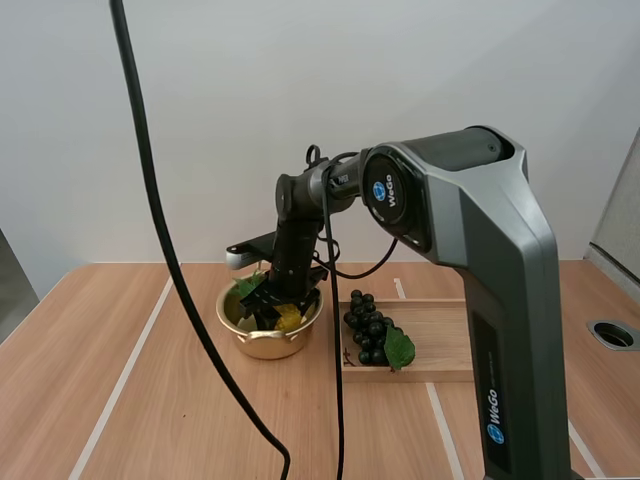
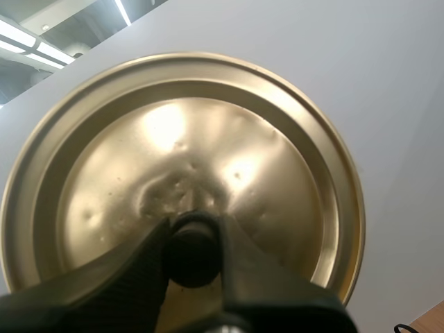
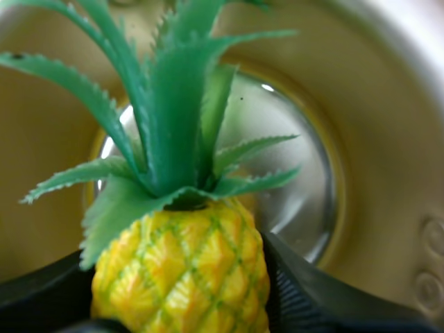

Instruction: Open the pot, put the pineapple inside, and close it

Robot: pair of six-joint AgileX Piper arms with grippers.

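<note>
A gold pot [image 1: 229,322] stands open on the table, left of the tray. My right gripper [image 1: 272,306] reaches down into it, shut on a yellow pineapple [image 1: 289,318] with green leaves. In the right wrist view the pineapple [image 3: 186,270] sits between the two black fingers [image 3: 302,295], its leaves pointing toward the pot's shiny bottom [image 3: 291,173]. My left gripper [image 2: 193,251] is shut on the black knob [image 2: 193,243] of the gold lid [image 2: 208,132], which it holds up in the air against a pale wall.
A wooden tray [image 1: 445,340] lies right of the pot. A bunch of dark grapes [image 1: 368,328] with a green leaf rests at its left end. Bare wood tabletop extends in front of the pot and to its left.
</note>
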